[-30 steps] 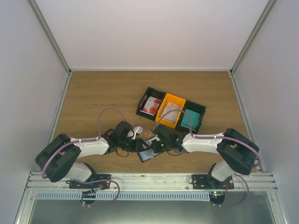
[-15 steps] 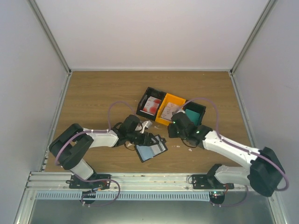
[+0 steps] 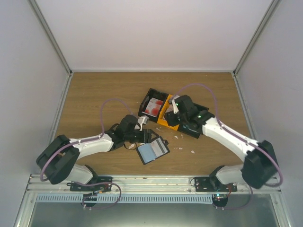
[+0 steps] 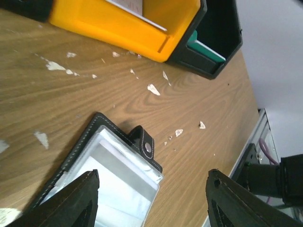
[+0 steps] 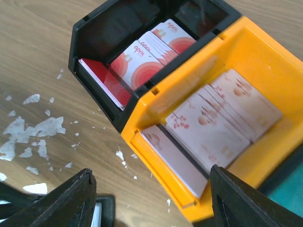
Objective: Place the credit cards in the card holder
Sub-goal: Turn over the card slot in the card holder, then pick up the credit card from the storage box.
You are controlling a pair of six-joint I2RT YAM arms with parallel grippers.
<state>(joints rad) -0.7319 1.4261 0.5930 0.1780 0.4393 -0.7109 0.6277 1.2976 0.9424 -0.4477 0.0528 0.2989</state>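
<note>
Left wrist crops the card holder (image 4: 111, 163); left end effector (image 4: 151, 174) and right end effector (image 5: 151, 171) gape.

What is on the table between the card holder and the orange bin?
Only small white scraps on the otherwise bare table lie between the card holder and the orange bin. The left wrist view shows it best.

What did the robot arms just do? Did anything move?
The right tool swung away from the card holder and went up over the orange bin. The left tool shifted only a little and hovers above the card holder. Both tools are open now and hold nothing. The card holder lies open about where it was, and the orange bin has not moved.
</note>
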